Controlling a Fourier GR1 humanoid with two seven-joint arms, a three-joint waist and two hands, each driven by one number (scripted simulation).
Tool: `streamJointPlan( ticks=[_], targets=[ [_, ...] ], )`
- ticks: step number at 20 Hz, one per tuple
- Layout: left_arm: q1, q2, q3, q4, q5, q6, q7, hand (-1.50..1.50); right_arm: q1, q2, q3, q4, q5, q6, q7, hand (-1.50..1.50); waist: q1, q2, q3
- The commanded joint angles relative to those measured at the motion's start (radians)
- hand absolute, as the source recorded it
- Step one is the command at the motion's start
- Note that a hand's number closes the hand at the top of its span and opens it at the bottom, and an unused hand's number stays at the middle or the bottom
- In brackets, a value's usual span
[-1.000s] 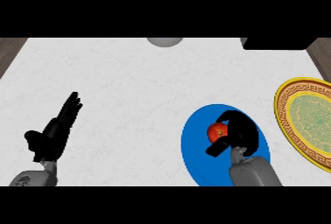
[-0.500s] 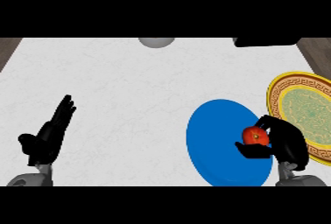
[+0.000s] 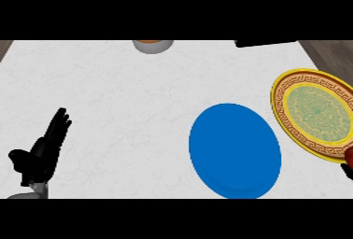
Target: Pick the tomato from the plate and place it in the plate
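Note:
The blue plate (image 3: pixel 234 149) lies bare at the centre right of the white counter. Beside it on the right is a yellow-rimmed plate (image 3: pixel 314 112) with a green patterned middle, and nothing lies on it. Just below that plate's near rim, at the right edge of the head view, only a sliver of my right hand (image 3: pixel 347 172) shows. It is curled round the red tomato (image 3: pixel 350 156), most of which is cut off by the edge. My left hand (image 3: pixel 41 154) rests open at the lower left, fingers pointing up.
A grey bowl (image 3: pixel 153 45) with something orange in it stands at the counter's far edge. A dark object (image 3: pixel 265 43) sits at the far right corner. White counter stretches between my left hand and the blue plate.
My right hand lifted the tomato off the blue plate and carried it right, almost out of view. The view shifted, so both plates appear further left. The left hand stayed open.

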Motion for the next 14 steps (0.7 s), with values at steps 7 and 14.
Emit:
streamJointPlan(
  ticks=[7,14],
  targets=[
    [0.020,0.011,0.009,-0.018,0.011,-0.020,-0.013,0.00,0.090,-0.241,-0.477,0.251,-0.390,0.073,-0.633,1.50,0.029,0.004,-0.003],
    [-0.034,-0.023,-0.057,-0.046,-0.039,-0.017,0.006,0.00,0.080,-0.407,-0.645,0.668,-0.473,0.242,-0.970,1.50,0.116,0.022,-0.007]
  ],
)
